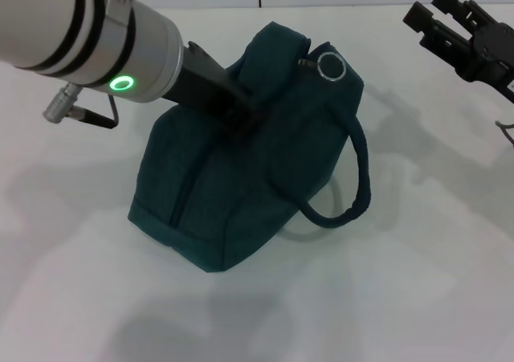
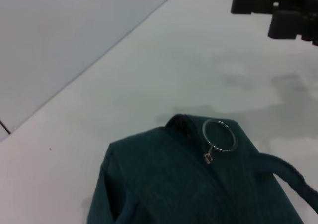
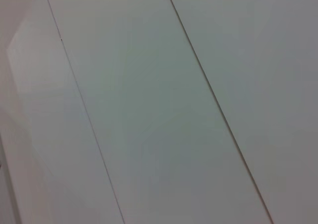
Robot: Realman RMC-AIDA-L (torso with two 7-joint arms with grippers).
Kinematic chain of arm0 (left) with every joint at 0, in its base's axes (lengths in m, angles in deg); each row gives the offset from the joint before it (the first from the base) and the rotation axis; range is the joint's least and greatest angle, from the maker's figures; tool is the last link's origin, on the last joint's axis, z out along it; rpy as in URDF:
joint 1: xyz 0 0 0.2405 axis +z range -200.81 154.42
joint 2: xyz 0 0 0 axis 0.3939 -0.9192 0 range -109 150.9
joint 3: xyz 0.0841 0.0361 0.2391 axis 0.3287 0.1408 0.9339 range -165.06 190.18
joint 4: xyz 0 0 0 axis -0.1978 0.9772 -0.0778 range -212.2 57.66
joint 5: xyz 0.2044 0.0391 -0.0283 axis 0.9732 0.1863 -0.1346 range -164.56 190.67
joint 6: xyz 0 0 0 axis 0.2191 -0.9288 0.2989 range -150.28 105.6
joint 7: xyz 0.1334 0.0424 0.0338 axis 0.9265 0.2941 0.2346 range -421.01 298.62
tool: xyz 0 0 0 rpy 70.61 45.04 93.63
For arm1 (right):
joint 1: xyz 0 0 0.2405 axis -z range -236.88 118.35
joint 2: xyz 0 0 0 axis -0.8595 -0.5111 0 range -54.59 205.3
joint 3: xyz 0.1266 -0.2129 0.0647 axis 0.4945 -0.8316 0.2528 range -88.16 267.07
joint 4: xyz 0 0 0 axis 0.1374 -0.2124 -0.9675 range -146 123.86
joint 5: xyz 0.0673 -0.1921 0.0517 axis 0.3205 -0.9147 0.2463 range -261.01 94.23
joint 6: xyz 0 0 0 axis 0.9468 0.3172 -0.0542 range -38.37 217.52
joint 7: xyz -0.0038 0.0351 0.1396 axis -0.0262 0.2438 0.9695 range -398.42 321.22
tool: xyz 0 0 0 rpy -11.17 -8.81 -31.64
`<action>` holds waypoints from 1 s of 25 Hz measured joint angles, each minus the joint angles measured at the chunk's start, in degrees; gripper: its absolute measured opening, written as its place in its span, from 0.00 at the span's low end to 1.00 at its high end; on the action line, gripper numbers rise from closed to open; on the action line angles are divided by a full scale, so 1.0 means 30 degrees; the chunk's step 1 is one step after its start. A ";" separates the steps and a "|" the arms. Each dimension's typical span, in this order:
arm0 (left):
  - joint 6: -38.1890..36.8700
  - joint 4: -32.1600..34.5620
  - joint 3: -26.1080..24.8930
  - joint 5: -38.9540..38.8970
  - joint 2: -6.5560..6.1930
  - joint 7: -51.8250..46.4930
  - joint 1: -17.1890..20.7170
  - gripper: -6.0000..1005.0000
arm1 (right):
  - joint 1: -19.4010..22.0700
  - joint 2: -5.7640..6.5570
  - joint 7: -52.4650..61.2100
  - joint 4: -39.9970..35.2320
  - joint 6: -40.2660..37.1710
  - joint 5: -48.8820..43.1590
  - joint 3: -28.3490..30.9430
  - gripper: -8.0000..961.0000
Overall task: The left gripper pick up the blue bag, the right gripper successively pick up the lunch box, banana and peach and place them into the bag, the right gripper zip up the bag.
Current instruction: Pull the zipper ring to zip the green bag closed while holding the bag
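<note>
A: Head view: the blue bag (image 1: pixel 241 185) sits mid-tabletop (image 1: pixel 418 298), zipped, its ring pull (image 1: pixel 330 66) at the far end. The left end effector (image 1: pixel 241 115) presses into its top fabric.

B: Risk?

A: If it grips carelessly, the bag could tip. Its fingers are buried; I cannot tell their state. The right end effector (image 1: pixel 450 21) hovers apart, spread and empty. Lunch box, banana and peach aren't visible.

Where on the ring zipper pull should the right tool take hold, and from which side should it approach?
Grip the ring zipper pull across its thin rim, coming in level from the robot's right. It sits exposed at the top end of the blue bag, clear of the loop handle, while the left tool occupies the bag's other side. The right tool hangs nearby; this is a judgement.
</note>
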 joint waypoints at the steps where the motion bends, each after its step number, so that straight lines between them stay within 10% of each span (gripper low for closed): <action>1: 0.0131 0.0014 -0.0012 0.0001 0.0000 0.0109 0.0069 0.50 | 0.0001 0.0000 0.0001 0.0000 0.0000 0.0000 0.0001 0.84; 13: 0.0581 -0.0004 0.0061 -0.0053 -0.0001 0.1018 0.0497 0.13 | -0.0264 0.0042 0.0408 0.0001 0.0179 0.0000 -0.0092 0.84; 25: 0.1093 0.0361 -0.0084 -0.0212 -0.0001 0.1515 0.0970 0.09 | -0.1581 0.0160 0.1527 -0.0200 0.0497 -0.4022 -0.0099 0.84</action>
